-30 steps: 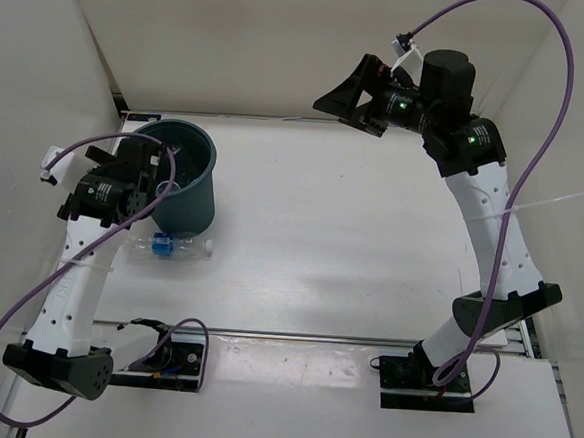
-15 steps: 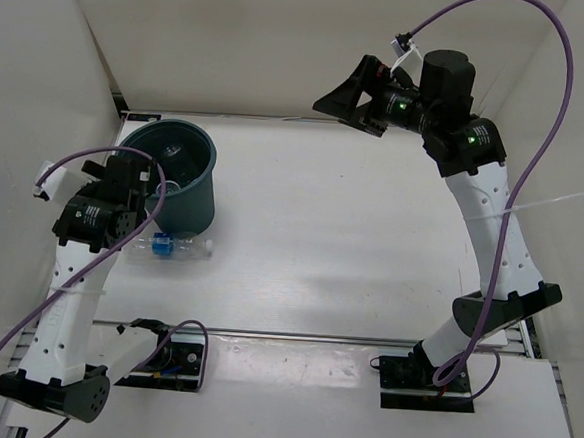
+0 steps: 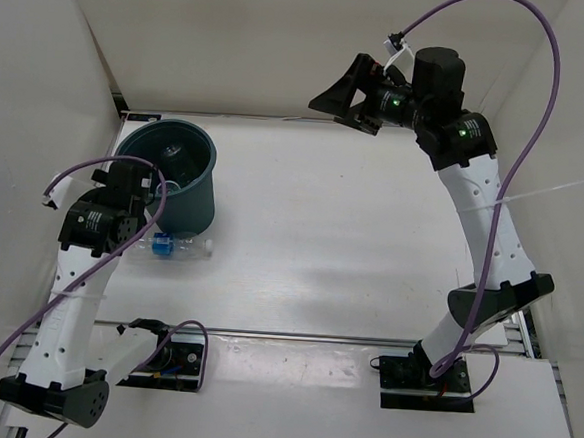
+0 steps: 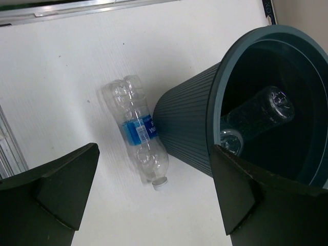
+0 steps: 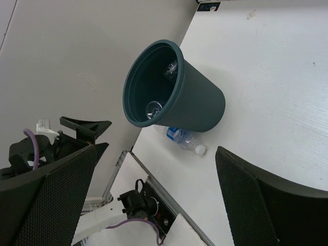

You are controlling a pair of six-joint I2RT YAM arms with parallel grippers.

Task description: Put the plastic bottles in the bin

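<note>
1. Your left gripper (image 4: pixel 154 148) is released. Its fingers are spread wide, with nothing between them and touching nothing. It hangs over the near-left side of the bin, looking down on the lying bottle.
2. Your right gripper (image 5: pixel 155 148) is likewise wide apart and empty. It is held high over the far right of the table and faces across toward the bin.
3. One clear plastic bottle with a blue label (image 4: pixel 137 130) lies on its side on the white tabletop (image 4: pixel 61 77). It is just beside the base of the round dark teal-grey ribbed plastic bin (image 4: pixel 187 123), on the bin's near side. Its cap end points toward your right. You cannot tell from these views whether it touches the bin wall.
4. The bin stands upright. Inside it, a clear bottle (image 4: pixel 256 110) leans against the inner wall. A second clear rounded bottle end (image 4: pixel 229 142) shows just beside and below it.
5. The bin sits in the far-left corner, close to the left wall (image 3: pixel 41 81) and near the back wall (image 3: pixel 235 35).
6. A broad stretch of white tabletop lies between the bin and your right arm.
7. A metal rail (image 3: pixel 314 336) runs along the near edge.
8. A purple cable (image 3: pixel 95 165) loops over your left wrist, near the bin's rim.
</note>
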